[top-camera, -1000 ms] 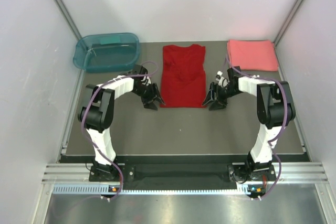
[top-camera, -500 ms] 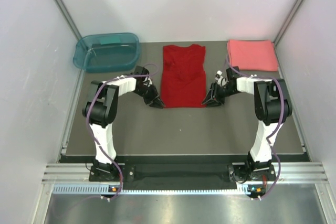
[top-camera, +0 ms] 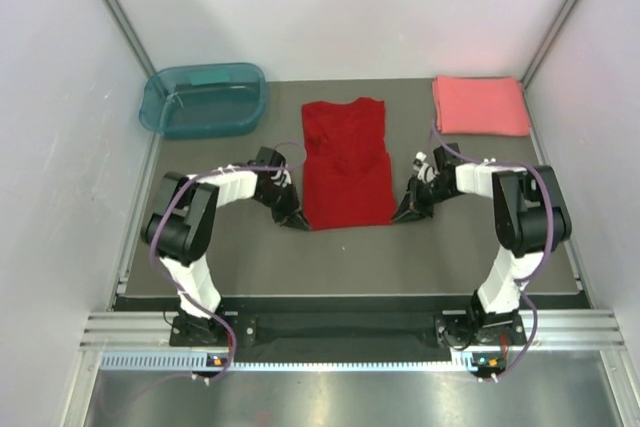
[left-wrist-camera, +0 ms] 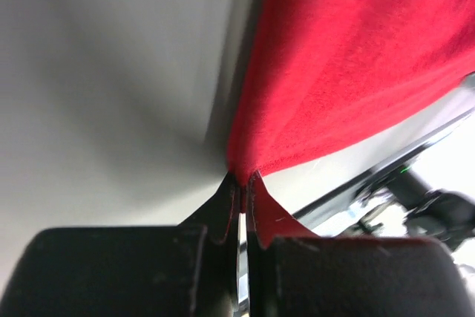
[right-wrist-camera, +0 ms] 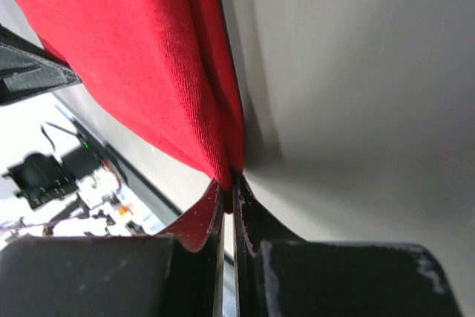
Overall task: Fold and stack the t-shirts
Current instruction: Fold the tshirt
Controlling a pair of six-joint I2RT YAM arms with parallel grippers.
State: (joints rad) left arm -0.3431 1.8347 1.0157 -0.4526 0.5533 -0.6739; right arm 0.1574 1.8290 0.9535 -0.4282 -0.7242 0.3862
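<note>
We see the fine-knit deep red shirt (top-camera: 345, 162) flat on the worktop (top-camera: 350, 257), the coral shirt (top-camera: 480, 104) a neat folded rectangle beyond its right shoulder and the translucent teal tub (top-camera: 203, 99) beyond its left. Our left hand (top-camera: 293, 219) and right hand (top-camera: 402, 215) each clamp one of its near corners. Only the wrist views show the hem pinched between black fingers (left-wrist-camera: 215, 209).

T-shirts: two. One deep red t-shirt (top-camera: 345, 162), spread between both grippers. One coral-pink t-shirt (top-camera: 480, 105), folded, beyond right gripper (top-camera: 403, 213), well apart from it.

Tubs: one. Teal tub (top-camera: 203, 99), beyond left gripper (top-camera: 293, 217), well apart.

Arms: two, left arm (top-camera: 185, 222) and right arm (top-camera: 520, 217).

Grippers: two, one per arm.

Fingers (left-wrist-camera: 211, 220): two per gripper, four in all, both pairs visible in wrist views.

Pinched red hem corners: two, one at each gripper's tips.

Tables: one, dark table (top-camera: 450, 257) beneath both grippers.
</note>
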